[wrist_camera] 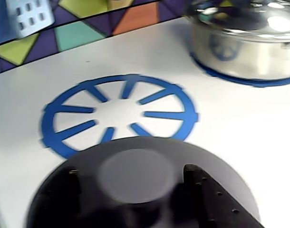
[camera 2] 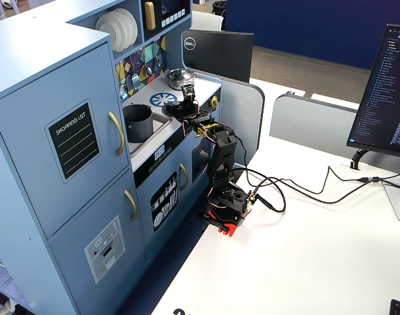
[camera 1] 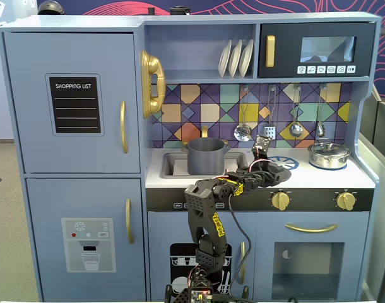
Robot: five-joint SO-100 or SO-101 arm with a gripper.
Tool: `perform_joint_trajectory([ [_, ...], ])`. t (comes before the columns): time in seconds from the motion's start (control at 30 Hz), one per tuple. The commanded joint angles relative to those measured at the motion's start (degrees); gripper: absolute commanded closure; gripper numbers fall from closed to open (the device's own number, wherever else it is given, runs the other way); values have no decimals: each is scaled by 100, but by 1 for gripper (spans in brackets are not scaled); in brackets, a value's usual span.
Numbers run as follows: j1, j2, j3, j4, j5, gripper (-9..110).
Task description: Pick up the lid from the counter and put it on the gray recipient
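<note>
Tool [wrist_camera: 135,190] stands open around the matte round lid's knob (blurred).

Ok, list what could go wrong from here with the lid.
The jaws flank only the small knob of the lid, and the blurred wrist view does not confirm a grip: it may slip. The gray pot stands tall in the sink, so a low carry could catch its rim.
</note>
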Motion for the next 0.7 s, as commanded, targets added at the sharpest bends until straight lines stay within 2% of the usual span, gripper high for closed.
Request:
perform_joint_trajectory([
  [0.0,-53,9,-396,-176,-44,92],
  [0.1,-70,-35,-352,-176,-114,101],
  [0.47,-114,114,-404,-255,-62,102],
  [0.67,-97,615,-861,325,-70,102],
])
